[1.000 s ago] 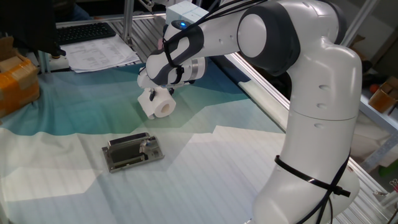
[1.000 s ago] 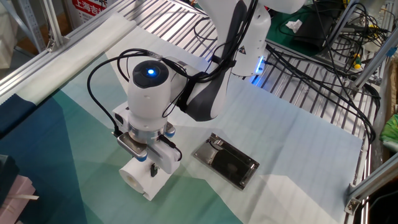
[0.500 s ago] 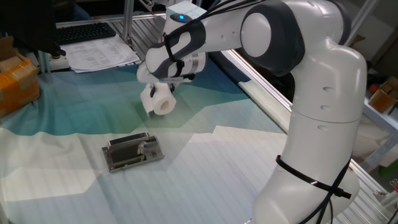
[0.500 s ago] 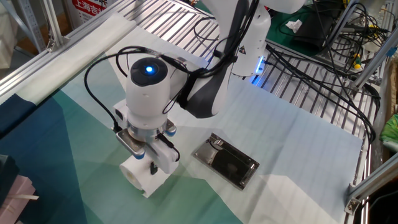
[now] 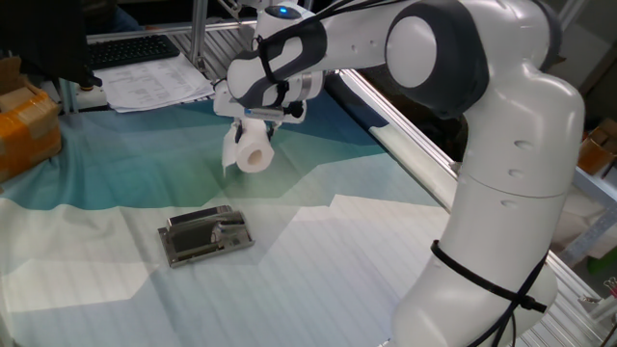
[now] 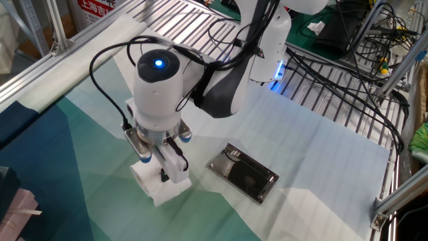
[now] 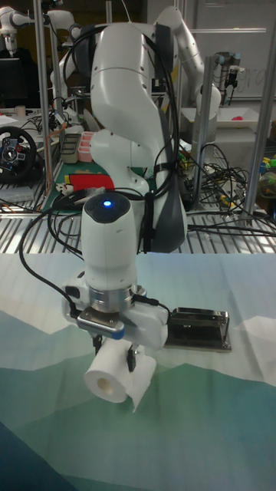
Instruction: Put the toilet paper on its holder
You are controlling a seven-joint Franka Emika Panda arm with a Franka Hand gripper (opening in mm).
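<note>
The toilet paper (image 5: 254,154) is a white roll hanging above the teal cloth, with my gripper (image 5: 254,133) shut on it from above. In the tall fixed view the toilet paper (image 7: 108,377) shows its hollow end, and a loose tail droops at its right side. The other fixed view has the gripper (image 6: 162,171) over the toilet paper (image 6: 159,190), which the fingers partly hide. The holder (image 5: 205,235), a flat silver plate with a dark centre, lies on the white cloth nearer the front. The holder (image 6: 242,173) sits apart from the roll, and also shows as the holder (image 7: 198,329).
Papers and a keyboard (image 5: 145,67) lie at the back left beside an orange box (image 5: 24,120). An aluminium rail (image 5: 405,145) borders the table behind the arm. Cables (image 6: 334,73) trail over the ribbed surface at the far side.
The gripper has risen with the roll held in it, so the roll now hangs higher above the cloth. The holder has not moved.
</note>
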